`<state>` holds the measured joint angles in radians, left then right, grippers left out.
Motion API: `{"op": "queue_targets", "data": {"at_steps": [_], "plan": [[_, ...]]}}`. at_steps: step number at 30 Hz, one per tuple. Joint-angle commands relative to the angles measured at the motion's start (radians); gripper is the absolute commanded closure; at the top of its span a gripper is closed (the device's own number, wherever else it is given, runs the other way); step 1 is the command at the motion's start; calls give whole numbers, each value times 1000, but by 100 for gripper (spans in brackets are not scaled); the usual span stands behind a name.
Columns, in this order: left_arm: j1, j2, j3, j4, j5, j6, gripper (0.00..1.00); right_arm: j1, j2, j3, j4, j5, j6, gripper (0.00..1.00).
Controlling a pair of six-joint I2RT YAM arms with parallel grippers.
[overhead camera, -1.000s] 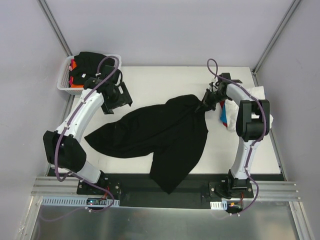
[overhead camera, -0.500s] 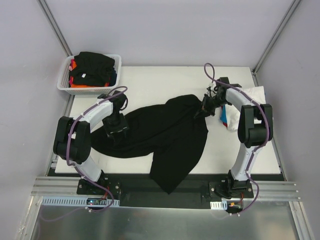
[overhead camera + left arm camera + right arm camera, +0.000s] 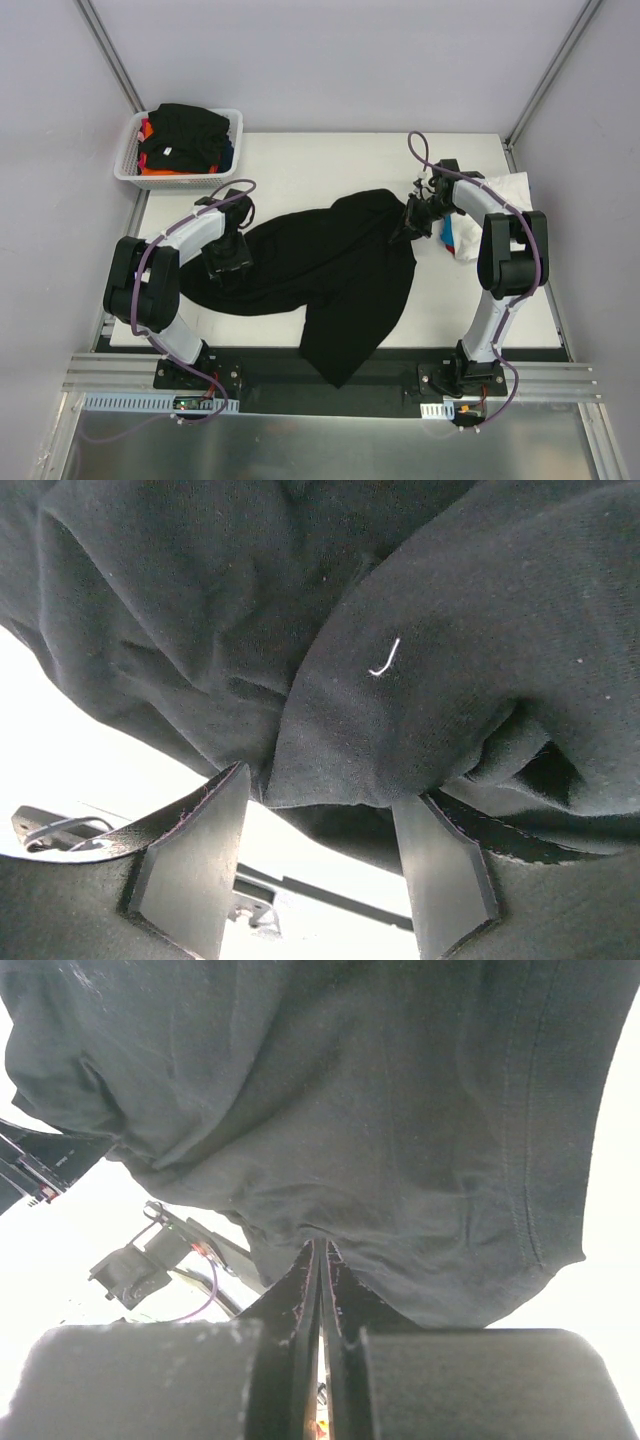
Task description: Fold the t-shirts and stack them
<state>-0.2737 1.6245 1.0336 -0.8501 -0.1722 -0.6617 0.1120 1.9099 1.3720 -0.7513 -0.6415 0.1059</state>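
Note:
A large black t-shirt (image 3: 320,262) lies crumpled across the middle of the table, with one part hanging over the near edge. My left gripper (image 3: 228,262) is down on its left part. In the left wrist view the gripper (image 3: 320,795) is open, its jaws standing wide apart with a fold of the black cloth (image 3: 420,630) at their tips. My right gripper (image 3: 412,220) is at the shirt's far right corner. In the right wrist view it (image 3: 322,1245) is shut and empty above the black cloth (image 3: 350,1110).
A white mesh basket (image 3: 128,168) at the far left corner holds a black shirt (image 3: 185,130) on top of orange (image 3: 152,170) and red ones. A white shirt (image 3: 510,190) with red and blue cloth (image 3: 447,235) beside it lies at the right edge, behind my right arm.
My left arm has swung from beside the basket down onto the left part of the black shirt. My right gripper has stayed shut and shifted slightly.

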Motion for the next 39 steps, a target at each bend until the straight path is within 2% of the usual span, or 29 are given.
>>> {"op": "queue_targets", "data": {"at_steps": [1,8,9,10,11,14,20,22,24,27,31,34,39], "plan": [[2,-28,3,17,-50,34,42,2,-72,-4,-42,5,-31,99],[2,-48,-44,134,66,57,46,2,-78,-4,-51,9,-29,99],[2,-57,-46,144,72,54,50,2,-81,-4,-52,11,-29,99],[4,-61,-49,148,74,51,70,2,-84,-2,-51,13,-28,99],[2,-64,-50,149,76,50,79,2,-86,-5,-52,17,-29,99],[4,-58,-50,151,76,53,93,2,-92,-7,-56,17,-29,99],[2,-81,-41,120,60,63,96,2,-91,-19,-56,19,-32,99],[4,-101,-8,80,36,50,93,2,-91,-25,-56,20,-35,99],[2,-115,77,8,11,40,86,3,-89,-28,-54,22,-35,99],[2,-97,245,-62,-36,54,83,9,-78,-34,-52,19,-37,99],[10,20,568,-150,-75,66,82,21,-68,-27,-51,17,-31,99],[24,139,698,-178,-66,79,81,31,-69,-21,-52,17,-28,99],[48,320,750,-150,-61,96,83,31,-103,-31,-63,26,-37,99]]}}
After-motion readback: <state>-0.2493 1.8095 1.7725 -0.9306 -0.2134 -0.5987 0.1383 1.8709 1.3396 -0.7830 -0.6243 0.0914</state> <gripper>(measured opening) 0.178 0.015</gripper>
